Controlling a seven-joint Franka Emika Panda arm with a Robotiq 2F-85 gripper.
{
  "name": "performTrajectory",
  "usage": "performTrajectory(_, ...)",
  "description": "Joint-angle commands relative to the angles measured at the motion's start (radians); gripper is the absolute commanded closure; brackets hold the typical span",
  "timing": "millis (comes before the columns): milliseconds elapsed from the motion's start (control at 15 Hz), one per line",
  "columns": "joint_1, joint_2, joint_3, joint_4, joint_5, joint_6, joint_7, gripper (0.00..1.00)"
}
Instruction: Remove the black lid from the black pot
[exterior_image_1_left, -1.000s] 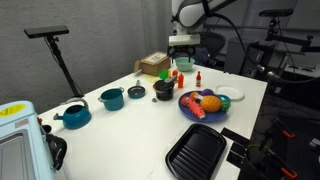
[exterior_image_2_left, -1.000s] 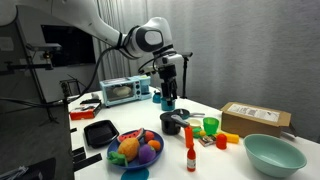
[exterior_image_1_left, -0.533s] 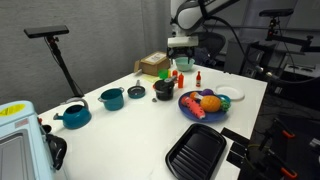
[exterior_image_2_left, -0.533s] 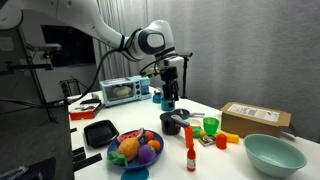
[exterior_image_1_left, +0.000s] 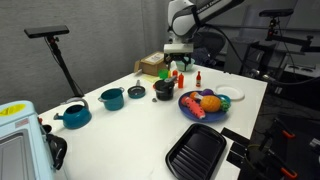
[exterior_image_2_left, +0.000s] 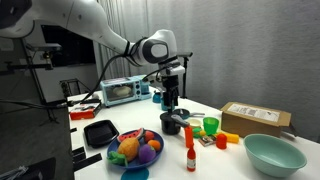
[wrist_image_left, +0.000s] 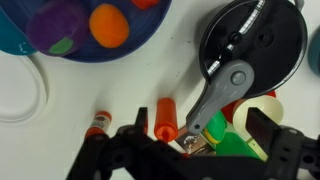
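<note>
The white table (exterior_image_1_left: 120, 130) carried the blue plate (exterior_image_1_left: 186, 111) of toy food. Near the plate hung the gripper (exterior_image_2_left: 169, 101), its fingers (wrist_image_left: 272, 140) spread apart, gripping nothing. Just beside the plate sat the black pot (exterior_image_1_left: 163, 92), the black lid (wrist_image_left: 262, 40) resting on it.

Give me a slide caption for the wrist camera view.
Open gripper hovering near the black pot, blue plate of toy food alongside.
</note>
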Motion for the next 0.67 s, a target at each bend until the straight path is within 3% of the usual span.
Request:
performTrajectory(0, 0.012, 0.087, -0.035, 0.107, 0.025, 0.037, 0.033, 0.0)
performTrajectory(267, 0.012, 0.153, -0.055, 0.176, 0.033, 0.07, 0.091, 0.0)
performTrajectory(600, 0.001, 0.224, -0.043, 0.246, 0.095, -0.058, 0.1, 0.0)
